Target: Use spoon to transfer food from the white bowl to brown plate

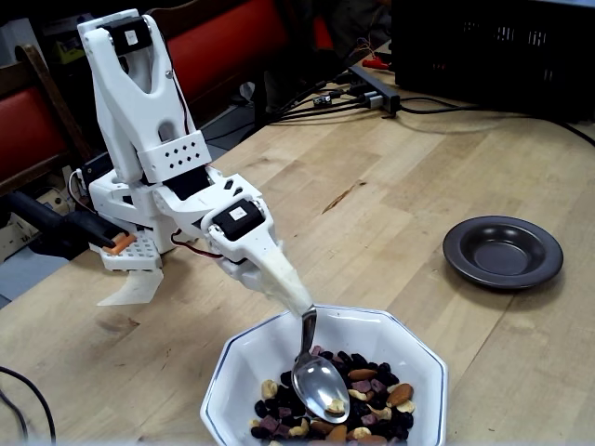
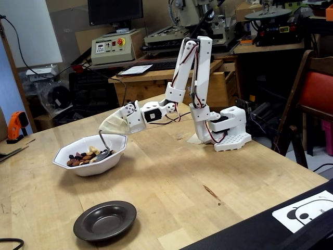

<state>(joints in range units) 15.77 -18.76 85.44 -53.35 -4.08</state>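
Observation:
The white gripper tip [image 1: 299,299] is shut on the thin handle of the silver spoon [image 1: 319,386]. The spoon hangs down into the white bowl [image 1: 409,344], its oval bowl low over the food [image 1: 367,400], with one pale nut lying in it. The food is a heap of almonds, cashews and raisins at the bowl's near side. In the other fixed view the gripper tip [image 2: 112,125] holds the spoon [image 2: 102,148] inside the white bowl [image 2: 93,165], on the food [image 2: 80,158]. The brown plate [image 1: 548,269] sits empty, apart from the bowl; it also shows in the other fixed view [image 2: 83,229].
The arm's white base [image 1: 139,251] stands at the table's edge. A black crate [image 1: 493,46] and cables [image 1: 372,93] lie at the far side. The crate's black top with a panda sticker [image 2: 307,211] shows at one table corner. A red chair [image 2: 315,88] stands beside the table.

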